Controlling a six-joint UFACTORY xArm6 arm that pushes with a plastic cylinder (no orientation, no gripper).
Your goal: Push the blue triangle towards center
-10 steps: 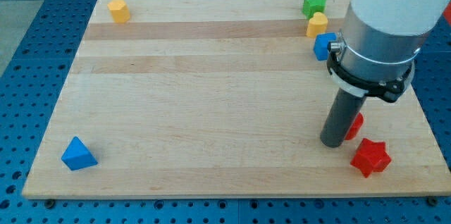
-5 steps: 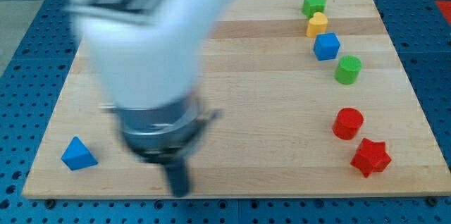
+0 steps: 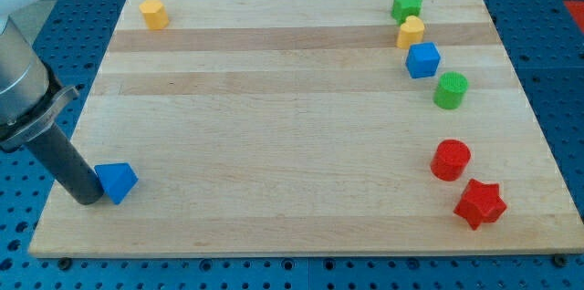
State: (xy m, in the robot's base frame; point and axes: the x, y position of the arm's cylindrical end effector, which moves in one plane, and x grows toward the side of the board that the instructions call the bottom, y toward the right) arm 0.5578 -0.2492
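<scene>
The blue triangle (image 3: pixel 117 181) lies on the wooden board (image 3: pixel 292 126) near its lower left corner. My tip (image 3: pixel 87 199) rests on the board right against the triangle's left side, touching it. The dark rod rises from there up and to the left, into the arm at the view's left edge.
A yellow block (image 3: pixel 153 13) sits at the board's top left. At the right, from top to bottom: a green star (image 3: pixel 407 5), a yellow block (image 3: pixel 411 31), a blue cube (image 3: pixel 422 59), a green cylinder (image 3: pixel 450 90), a red cylinder (image 3: pixel 450 160), a red star (image 3: pixel 480 202).
My arm has swept from the board's right side across to the far left. The blue triangle has shifted a little to the right and up, and turned.
</scene>
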